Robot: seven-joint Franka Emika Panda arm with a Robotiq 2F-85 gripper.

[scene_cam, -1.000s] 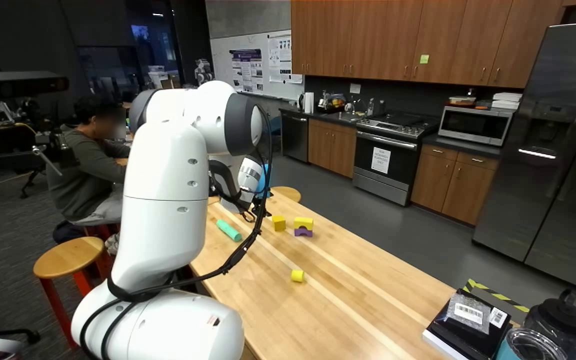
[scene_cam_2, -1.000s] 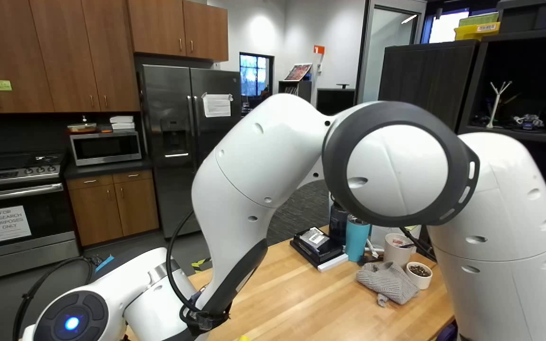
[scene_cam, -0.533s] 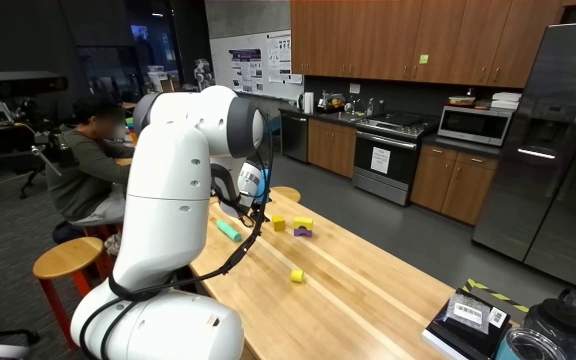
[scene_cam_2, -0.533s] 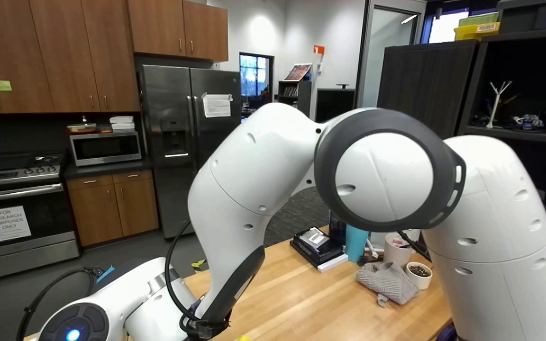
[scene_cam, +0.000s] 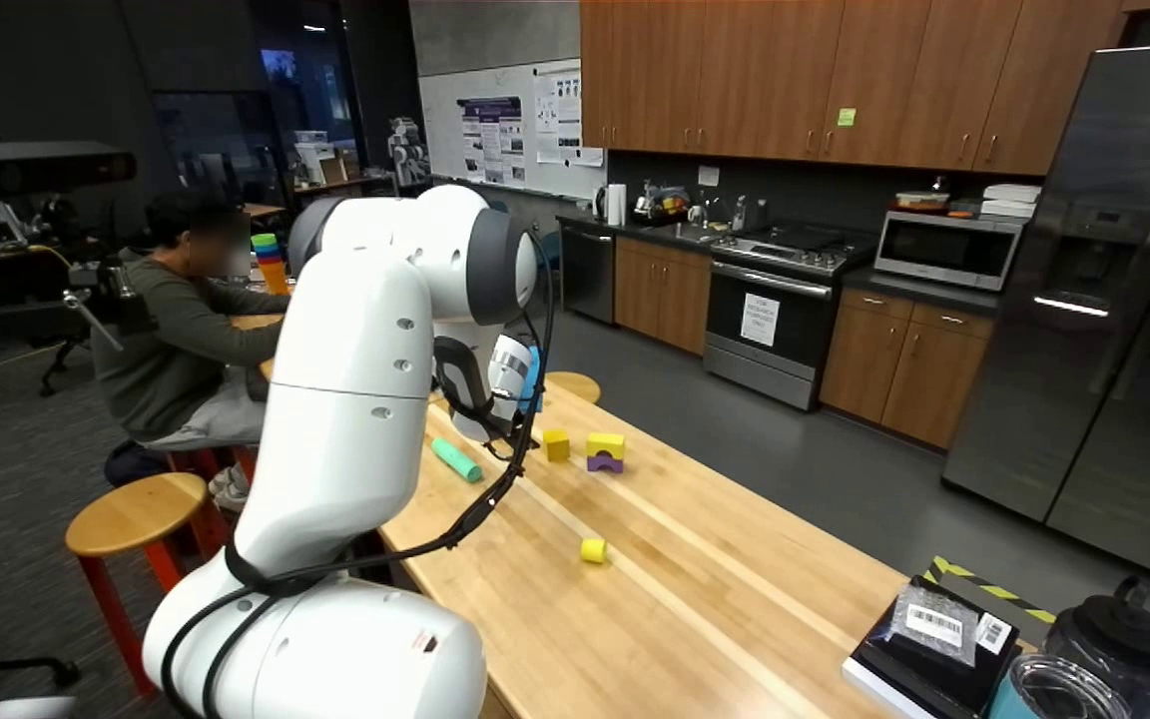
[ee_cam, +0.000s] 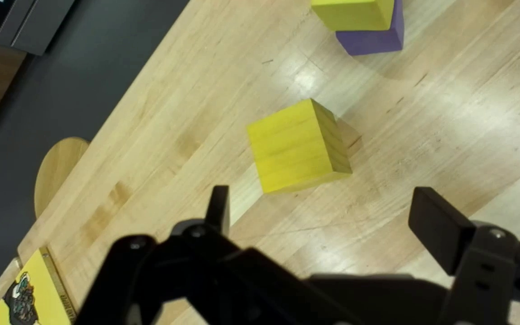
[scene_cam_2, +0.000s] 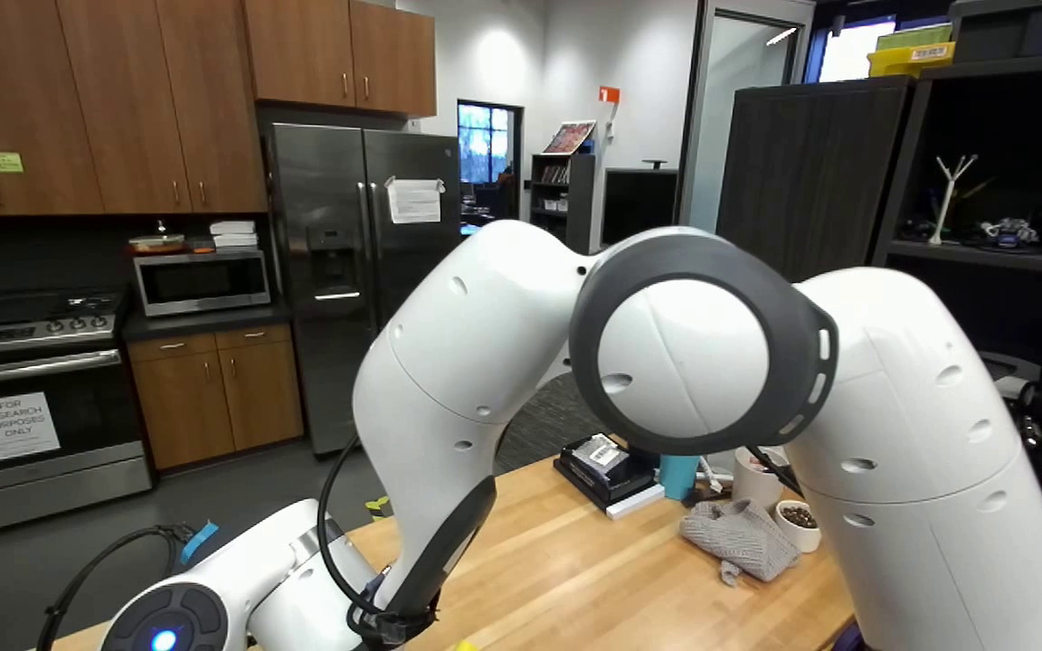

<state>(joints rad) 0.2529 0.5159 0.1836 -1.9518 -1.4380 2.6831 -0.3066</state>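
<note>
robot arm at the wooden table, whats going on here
A white robot arm is stretched over a wooden table with its gripper open, holding nothing. Nearest to it in the wrist view is a yellow cube, sitting untouched on the table. Beyond the cube, a yellow block rests on a purple block. An exterior view also shows a green cylinder and a yellow cylinder on the table.

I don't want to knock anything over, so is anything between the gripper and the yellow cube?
Nothing visible: in the wrist view, no object shows between the open gripper and the yellow cube. A yellow block stacked on a purple block stands beyond the cube.
</note>
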